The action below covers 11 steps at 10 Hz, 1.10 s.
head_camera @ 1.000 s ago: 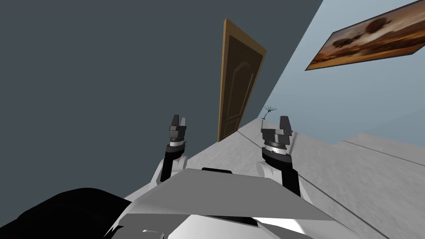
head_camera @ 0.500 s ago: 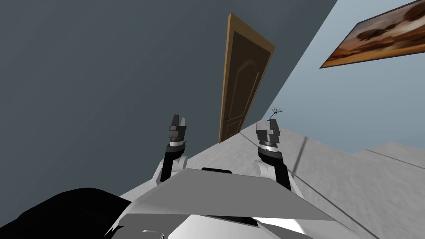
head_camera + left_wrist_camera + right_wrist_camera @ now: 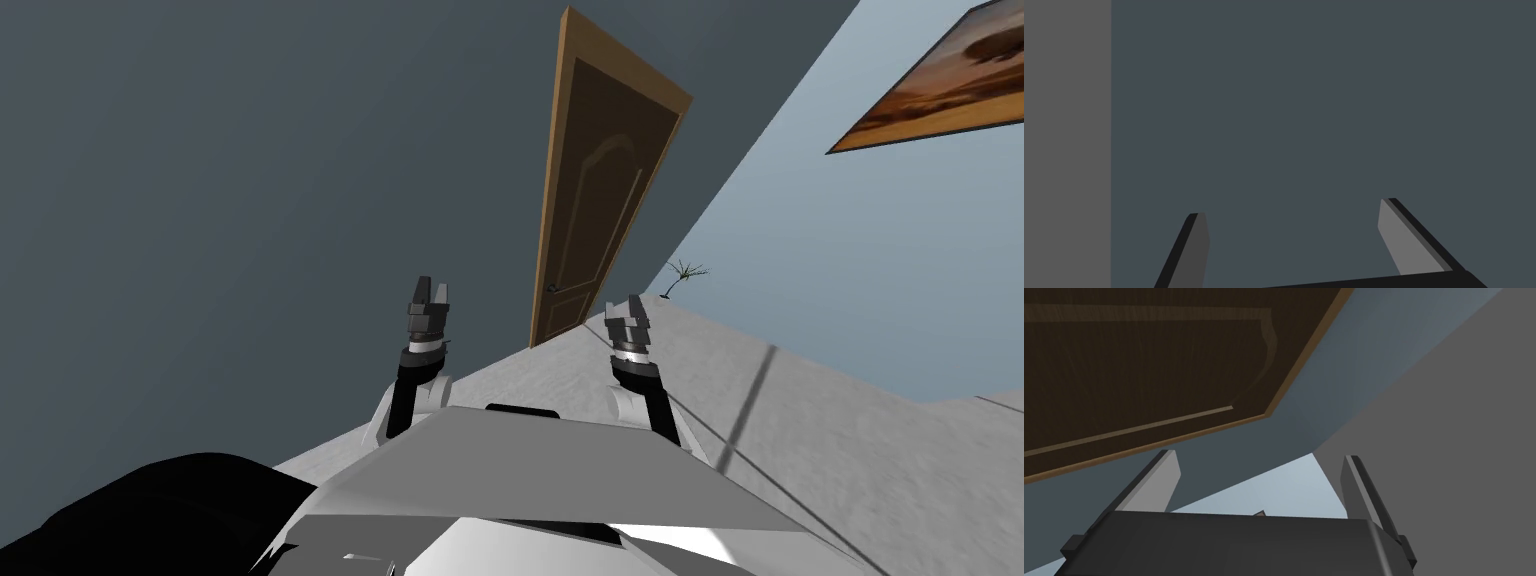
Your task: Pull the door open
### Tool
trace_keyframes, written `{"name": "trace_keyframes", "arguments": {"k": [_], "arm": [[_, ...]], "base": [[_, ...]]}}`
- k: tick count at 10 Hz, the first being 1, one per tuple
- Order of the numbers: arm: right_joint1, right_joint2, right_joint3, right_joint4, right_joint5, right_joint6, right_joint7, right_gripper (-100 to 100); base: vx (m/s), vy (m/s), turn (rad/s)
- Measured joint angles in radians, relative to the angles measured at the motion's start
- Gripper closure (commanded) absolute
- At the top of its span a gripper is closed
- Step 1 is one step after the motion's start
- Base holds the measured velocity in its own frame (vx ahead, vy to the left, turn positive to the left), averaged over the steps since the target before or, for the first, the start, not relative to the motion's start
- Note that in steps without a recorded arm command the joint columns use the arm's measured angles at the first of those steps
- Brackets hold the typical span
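Brown panelled door (image 3: 600, 190) sits in the dark grey wall (image 3: 250, 180) ahead, with its handle (image 3: 551, 288) well apart from both grippers. Left gripper (image 3: 428, 290) and right gripper (image 3: 627, 306): fingers apart, gripping nothing; the right one points toward the door. Small plant (image 3: 686, 273) stands beyond the door, its pot too small to make out.

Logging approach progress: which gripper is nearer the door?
The right gripper, open and aimed at the brown door; the left gripper, also open, faces the dark grey wall.

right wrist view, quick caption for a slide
Right end effector, open and empty, angled toward the dark brown panelled door.
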Motion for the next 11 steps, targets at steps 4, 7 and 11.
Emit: {"name": "trace_keyframes", "arguments": {"k": [4, 7, 11], "arm": [[-0.033, -0.030, 0.008, 0.107, -0.003, -0.010, -0.020, -100], [-0.057, -0.053, 0.016, 0.183, -0.004, -0.022, -0.035, -100], [-0.096, -0.079, 0.021, 0.289, -0.008, -0.035, -0.052, -100]], "base": [[0.053, -0.060, 0.144], [0.046, -0.064, 0.074], [0.043, -0.051, 0.101]]}}
